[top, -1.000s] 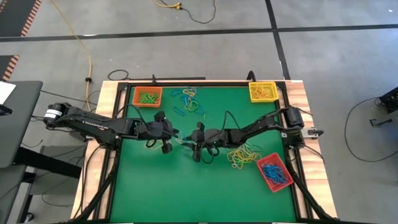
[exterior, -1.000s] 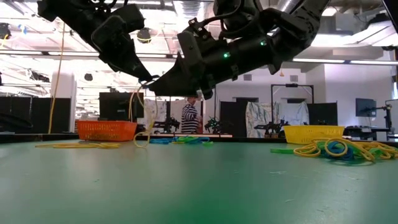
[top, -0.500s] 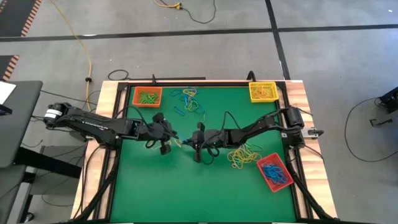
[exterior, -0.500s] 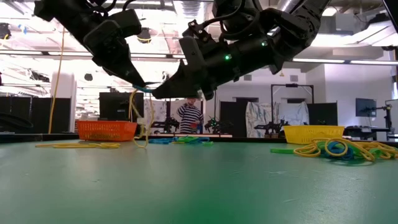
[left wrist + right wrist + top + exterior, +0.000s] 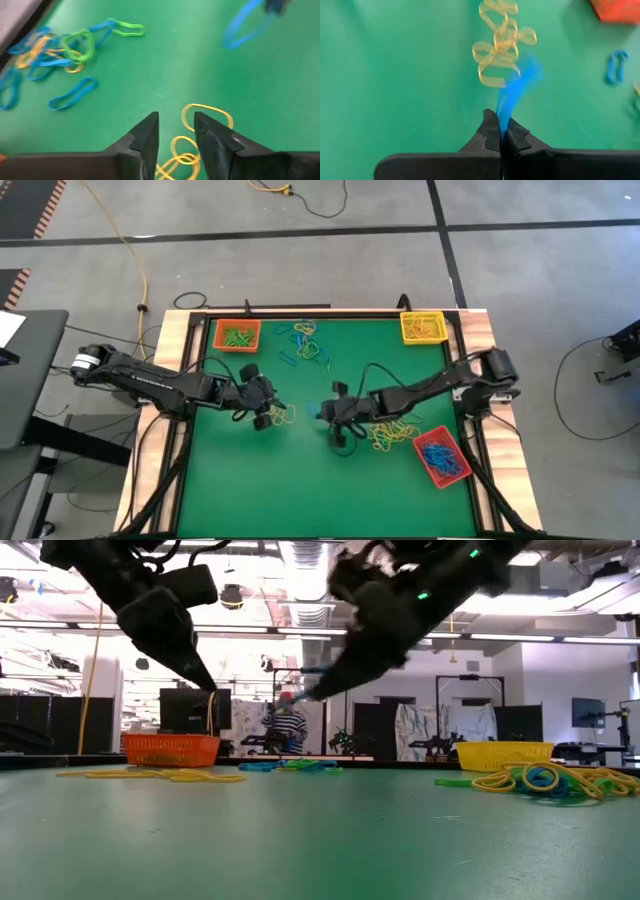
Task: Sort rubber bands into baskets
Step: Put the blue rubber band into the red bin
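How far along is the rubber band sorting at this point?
Partly done: the orange basket holds green bands, the yellow basket yellow ones, the red basket blue ones. In hand: the right gripper is shut on a blue rubber band; the left gripper stands open above a yellow tangle. Left: the mixed pile near the orange basket and the yellow pile beside the red one.

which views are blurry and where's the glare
Right wrist view: the thin blue rubber band pinched in the right gripper is smeared by motion. Low view: the right arm is blurred, bright ceiling lights glare behind. Left wrist view: soft overall, blue loop streaked.
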